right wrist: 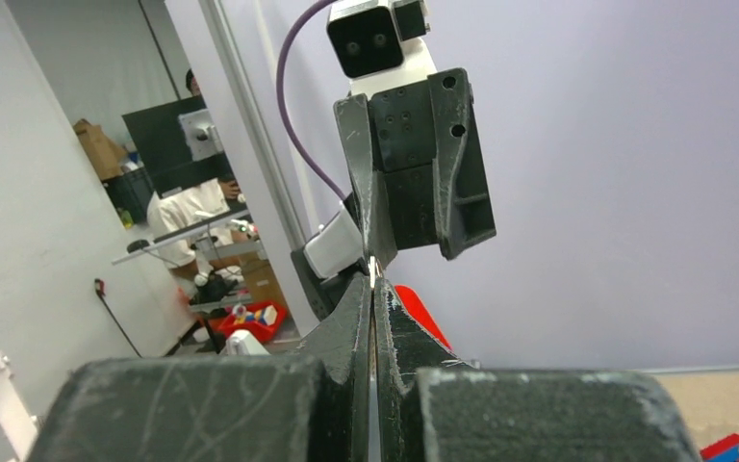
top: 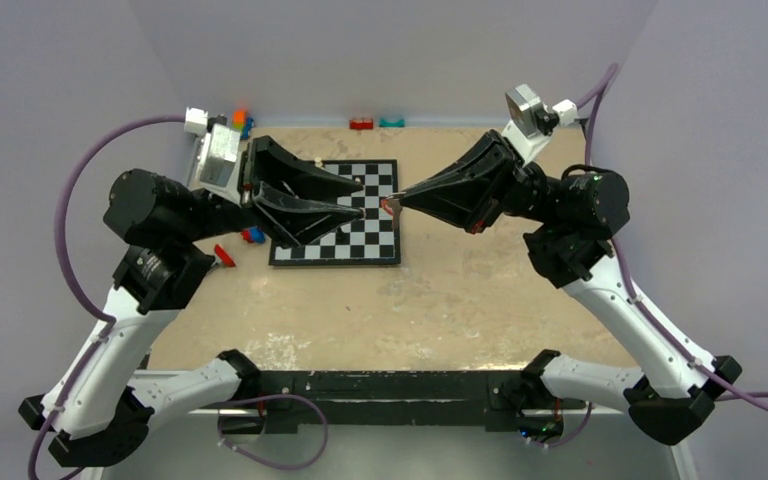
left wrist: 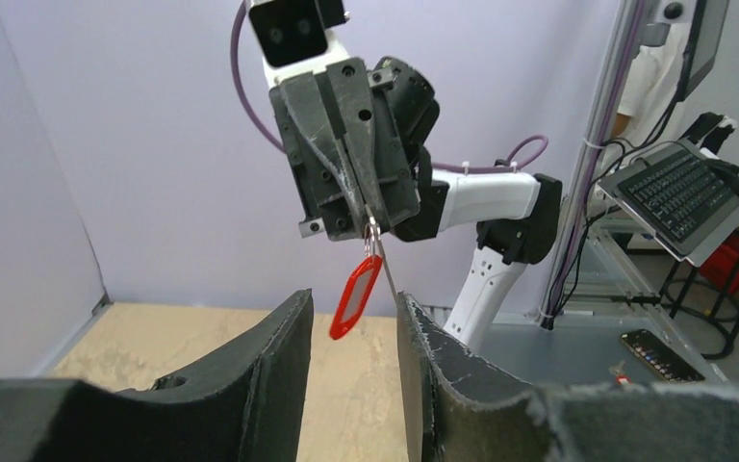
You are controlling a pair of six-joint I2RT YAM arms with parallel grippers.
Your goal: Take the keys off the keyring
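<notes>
Both grippers meet in the air above the checkerboard. My right gripper [top: 401, 203] is shut on the keyring [left wrist: 372, 231]; a sliver of metal shows between its tips [right wrist: 373, 277]. A red key tag [left wrist: 351, 298] hangs from the ring, also seen in the top view [top: 390, 208] and the right wrist view [right wrist: 425, 316]. A thin metal key [left wrist: 386, 269], seen edge-on, hangs beside the tag. My left gripper [top: 362, 198] is open, its fingers [left wrist: 274, 366] on either side of the tag. The key's tip hangs beyond the right-hand finger.
A black-and-white checkerboard [top: 360, 238] lies on the tan table under the grippers. Small toy blocks sit left of it [top: 252, 236] [top: 224, 255] and along the back wall [top: 362, 123] [top: 392, 122] [top: 243, 120].
</notes>
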